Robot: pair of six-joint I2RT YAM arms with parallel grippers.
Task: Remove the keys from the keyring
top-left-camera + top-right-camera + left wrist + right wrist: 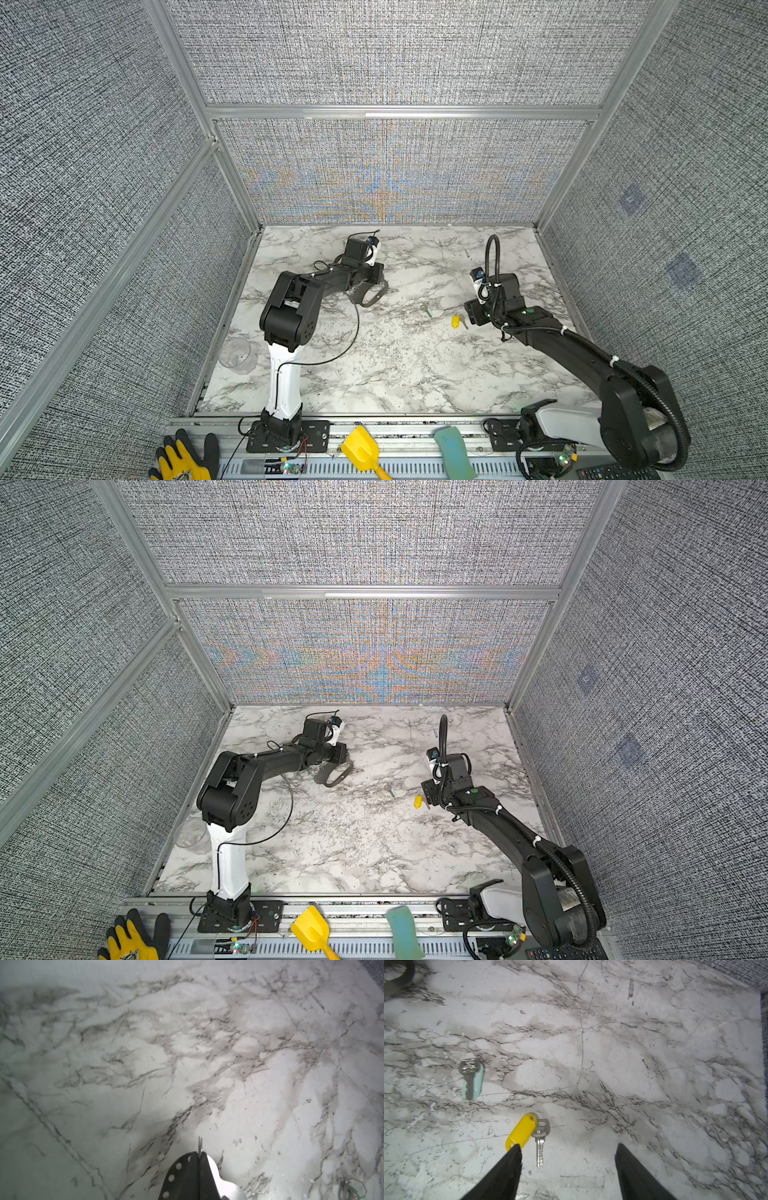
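Observation:
The keyring [375, 296] [335, 776], a grey plate with an oval cut-out, is at the back left of the marble table. My left gripper [366, 285] [200, 1154] is shut on its edge. In the left wrist view the plate's holed edge [175, 1172] shows beside the jaws. Both keys lie loose on the table. The teal-tagged key [426, 311] [391, 790] [471, 1078] is nearer the middle. The yellow-tagged key [456, 321] [418, 802] [522, 1132] lies just in front of my right gripper [471, 318] [568, 1147], which stands open over it. One fingertip [516, 1150] overlaps the tag's end.
A clear plastic cup [237, 353] [190, 833] stands by the left wall. On the front rail lie a yellow scoop [362, 449], a teal block [454, 453] and a yellow-black glove [183, 461]. Fabric walls close in the table [395, 365] on three sides.

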